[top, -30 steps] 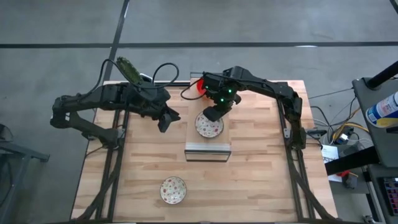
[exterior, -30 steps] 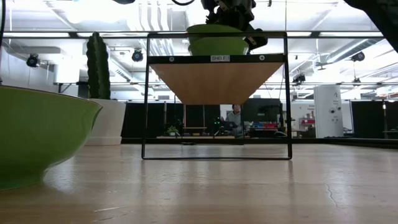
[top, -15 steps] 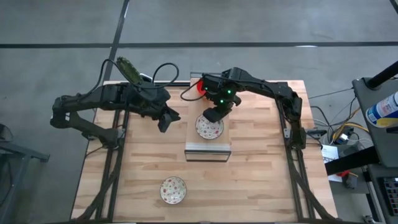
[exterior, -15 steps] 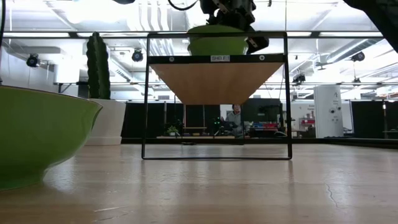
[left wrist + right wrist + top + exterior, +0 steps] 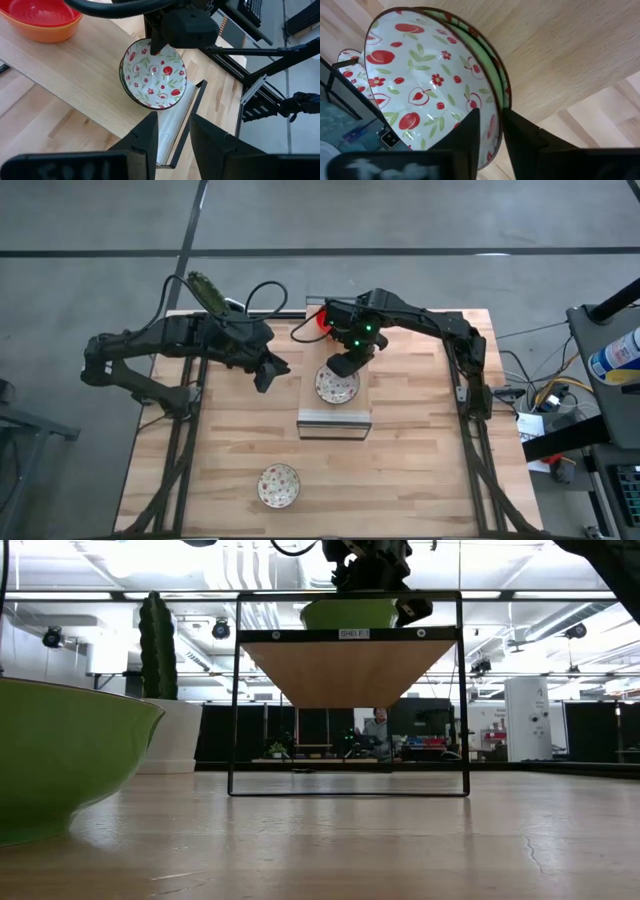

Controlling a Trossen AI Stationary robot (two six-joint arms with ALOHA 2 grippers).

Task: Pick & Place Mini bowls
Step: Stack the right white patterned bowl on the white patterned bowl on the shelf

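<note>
Two stacked white floral-patterned mini bowls sit on the raised wooden shelf (image 5: pixel 334 418) at mid-table, the upper one's far rim between the right gripper's (image 5: pixel 344 366) barely parted fingers, which should open fully, then lift straight up.

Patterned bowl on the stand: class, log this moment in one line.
right claw: straddling bowl rim | patterned bowl: on raised stand | left claw: waiting, open

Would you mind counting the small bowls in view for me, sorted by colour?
Flowered white bowls: 3, two on the shelf, one on the table
Red bowl: 1
Total: 4
</note>
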